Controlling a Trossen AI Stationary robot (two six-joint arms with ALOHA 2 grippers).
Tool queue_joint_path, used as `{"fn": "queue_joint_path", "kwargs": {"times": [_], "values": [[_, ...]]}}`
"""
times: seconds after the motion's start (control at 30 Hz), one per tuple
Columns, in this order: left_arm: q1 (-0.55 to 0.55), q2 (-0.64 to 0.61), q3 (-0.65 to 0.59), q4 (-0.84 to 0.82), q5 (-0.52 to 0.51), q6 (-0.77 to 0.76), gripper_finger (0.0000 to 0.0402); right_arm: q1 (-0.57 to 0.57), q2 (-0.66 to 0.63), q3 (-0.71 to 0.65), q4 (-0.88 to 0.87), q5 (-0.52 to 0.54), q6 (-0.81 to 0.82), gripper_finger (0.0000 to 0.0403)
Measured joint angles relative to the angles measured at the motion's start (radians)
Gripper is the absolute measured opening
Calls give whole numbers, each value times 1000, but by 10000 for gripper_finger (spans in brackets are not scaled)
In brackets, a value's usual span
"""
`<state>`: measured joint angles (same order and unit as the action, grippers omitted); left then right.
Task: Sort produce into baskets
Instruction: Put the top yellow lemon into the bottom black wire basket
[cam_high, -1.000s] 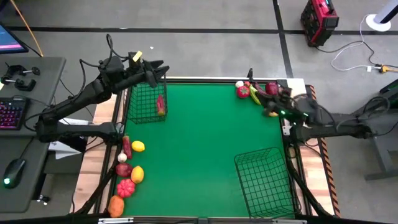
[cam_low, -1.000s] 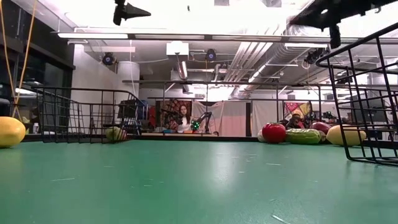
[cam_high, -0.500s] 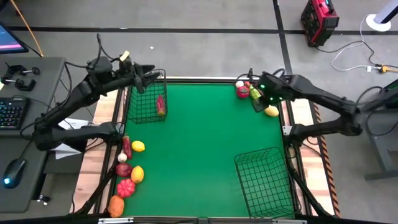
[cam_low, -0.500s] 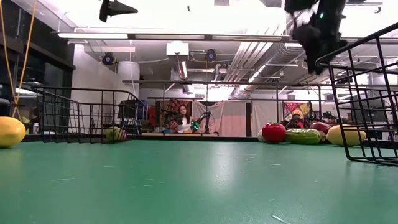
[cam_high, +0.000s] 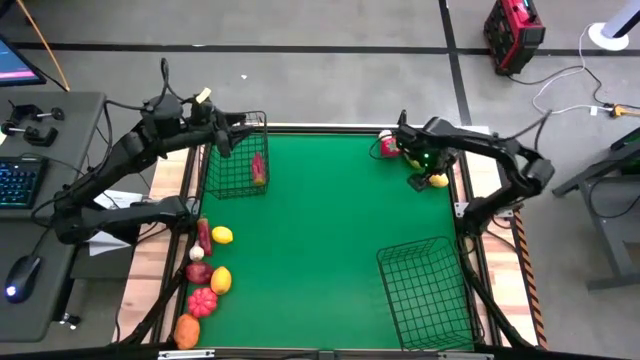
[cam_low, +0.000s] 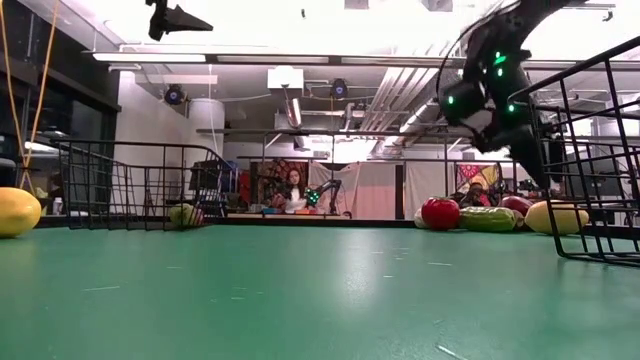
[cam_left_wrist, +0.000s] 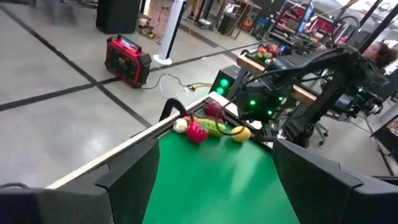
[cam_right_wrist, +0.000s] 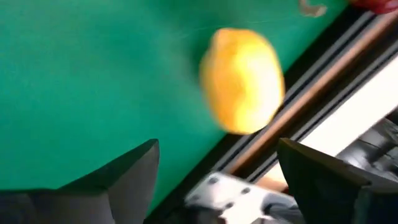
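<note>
My right gripper (cam_high: 424, 176) is open and hangs just above a yellow fruit (cam_right_wrist: 242, 81) at the table's far right edge, touching nothing. That fruit also shows in the high view (cam_high: 438, 181) and the low view (cam_low: 557, 217). Beside it lie a red fruit (cam_high: 388, 147) and a green one (cam_high: 408, 151). My left gripper (cam_high: 232, 131) is open and empty, high over the smaller basket (cam_high: 238, 160) at the far left. A pink and yellow piece (cam_high: 258, 167) lies in that basket. The larger basket (cam_high: 425, 290) stands at the near right.
Several pieces of produce lie along the table's left edge: a yellow one (cam_high: 222, 235), dark red ones (cam_high: 203, 237), a red one (cam_high: 202, 301) and an orange one (cam_high: 186, 330). The green mat's middle (cam_high: 320, 230) is bare. A person sits far behind the table (cam_low: 296, 190).
My right gripper has come down over the produce at the far right and now hangs just above the yellow fruit. My left gripper has drawn back a little toward the table's left edge, above the smaller basket.
</note>
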<state>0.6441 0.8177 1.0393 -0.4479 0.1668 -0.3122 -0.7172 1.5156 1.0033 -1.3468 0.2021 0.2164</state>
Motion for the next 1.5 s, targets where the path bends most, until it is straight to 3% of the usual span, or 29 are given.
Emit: {"fn": "queue_joint_path", "kwargs": {"times": [0.17, 0.6, 0.83, 1.2, 1.5], "values": [[0, 2, 0, -1, 0, -28, 303, -48, 55, -19, 49, 44, -40, 320], [-2, 3, 0, -8, -22, -97, 303, -129, 195, -19, 128, 41, -164, 320], [-2, 13, 0, -22, -25, -101, 303, -134, 194, -17, 178, 21, -196, 317], [-2, 60, 0, -26, -28, -98, 303, -134, 195, -17, 177, -5, -171, 270], [-3, 76, 0, -25, -28, -106, 303, -128, 195, -17, 177, -20, -102, 269]]}}
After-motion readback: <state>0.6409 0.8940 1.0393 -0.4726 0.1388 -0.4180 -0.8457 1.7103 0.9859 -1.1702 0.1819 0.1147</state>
